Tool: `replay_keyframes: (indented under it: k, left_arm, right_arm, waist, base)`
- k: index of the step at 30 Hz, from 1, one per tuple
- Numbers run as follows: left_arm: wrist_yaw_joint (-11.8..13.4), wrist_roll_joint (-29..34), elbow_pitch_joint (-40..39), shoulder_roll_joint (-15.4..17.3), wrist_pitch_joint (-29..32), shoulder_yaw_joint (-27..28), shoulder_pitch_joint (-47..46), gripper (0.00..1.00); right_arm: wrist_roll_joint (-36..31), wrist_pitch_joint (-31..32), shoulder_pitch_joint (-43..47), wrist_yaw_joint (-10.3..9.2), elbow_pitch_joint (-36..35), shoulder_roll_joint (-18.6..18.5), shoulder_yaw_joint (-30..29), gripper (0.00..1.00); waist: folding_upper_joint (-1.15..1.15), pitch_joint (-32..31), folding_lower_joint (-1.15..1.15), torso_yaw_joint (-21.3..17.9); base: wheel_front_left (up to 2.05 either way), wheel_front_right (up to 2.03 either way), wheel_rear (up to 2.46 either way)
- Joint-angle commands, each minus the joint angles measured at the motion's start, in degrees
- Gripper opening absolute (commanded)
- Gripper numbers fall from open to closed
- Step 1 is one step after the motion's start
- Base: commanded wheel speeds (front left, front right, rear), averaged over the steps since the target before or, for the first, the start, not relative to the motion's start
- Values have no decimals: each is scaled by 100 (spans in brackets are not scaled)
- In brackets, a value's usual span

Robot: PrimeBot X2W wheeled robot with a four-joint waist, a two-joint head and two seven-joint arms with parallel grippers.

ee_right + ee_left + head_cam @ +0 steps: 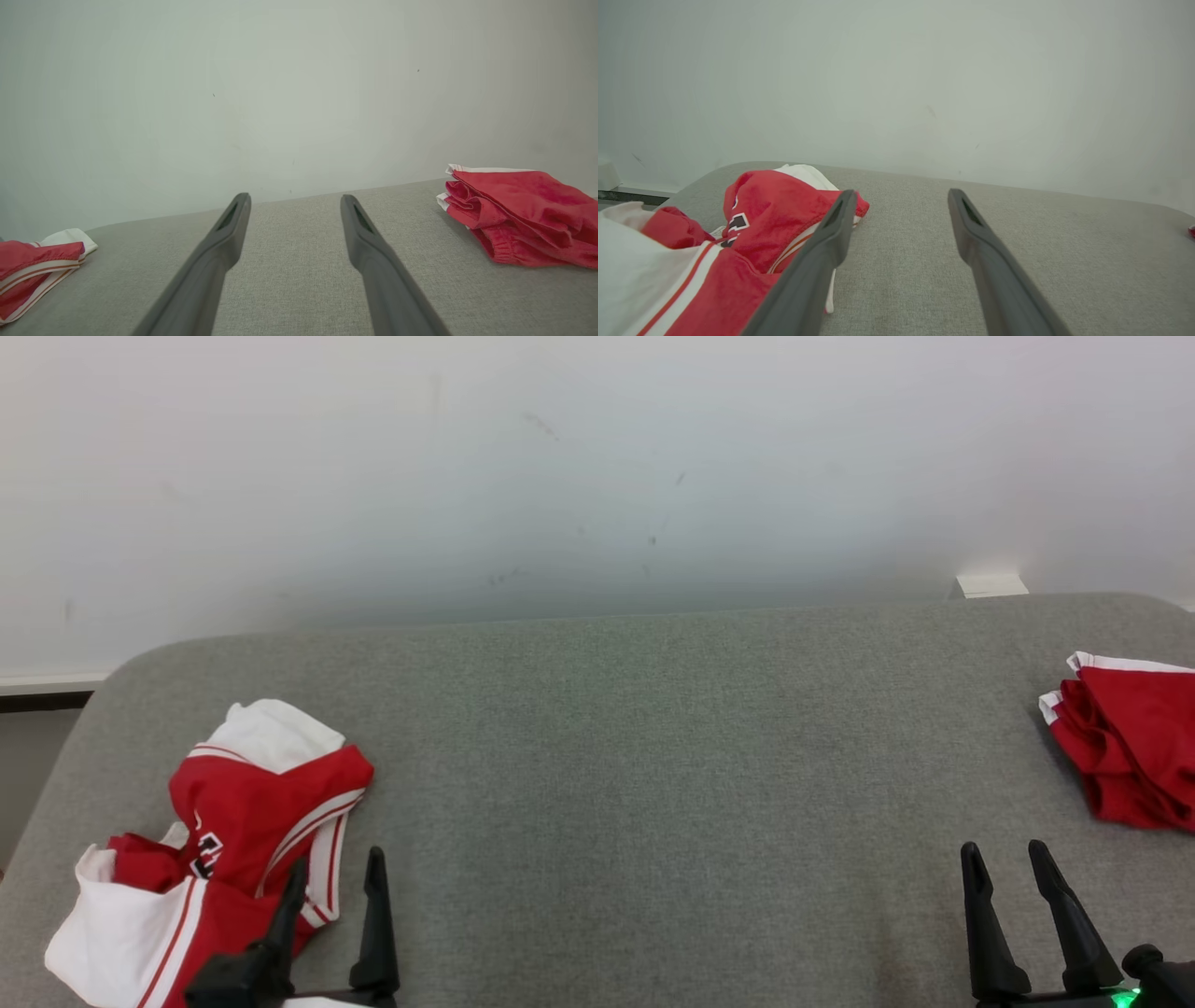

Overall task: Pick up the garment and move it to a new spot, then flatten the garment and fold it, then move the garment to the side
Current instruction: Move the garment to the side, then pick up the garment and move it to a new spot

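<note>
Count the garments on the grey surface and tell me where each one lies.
2. A crumpled red-and-white garment lies near left by the left claw; a folded red garment lies far right, partly cut off.

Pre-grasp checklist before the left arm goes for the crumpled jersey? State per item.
1. left gripper open and empty: ok.
2. right gripper open and empty: ok.
3. crumpled red-and-white jersey right beside the left gripper, looks reachable: ok.
4. Left finger touching the jersey or above it: above it.
5. grey table has bare room mid-surface to spread the jersey: ok.
6. folded red garment sits at the far right, apart from that spot: ok.
</note>
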Motion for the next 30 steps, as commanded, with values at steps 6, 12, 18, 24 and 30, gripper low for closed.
replay_keyframes:
  k: [6, 12, 18, 24, 30]
  left_arm:
    - [-81, 114, 62, -30, 1, 47, -61, 100]
    - [-115, 161, 89, -47, 1, 70, -69, 100]
    - [-135, 198, 135, -54, 1, 63, -74, 100]
    - [-152, 227, 174, -55, 0, 52, -122, 100]
    - [-115, 244, 166, -56, 0, 128, -177, 100]
  right_arm:
    - [-88, 2, -103, -11, 28, 24, 2, 100]
    - [-128, 2, -132, -11, 80, 0, 37, 100]
    - [-149, 2, -164, -11, 160, 35, 68, 100]
    - [-2, 3, -211, -11, 205, 60, 105, 100]
    - [56, 3, -270, -11, 326, -15, 307, 100]
  waist:
    - [0, 14, 0, -46]
    - [0, 5, 0, -65]
    - [0, -14, 0, -55]
    - [0, -10, 0, 105]
    - [0, 5, 0, 609]
  base:
    - [0, 0, 0]
    - [0, 0, 0]
    - [0, 0, 0]
    - [0, 0, 0]
    - [0, 0, 0]
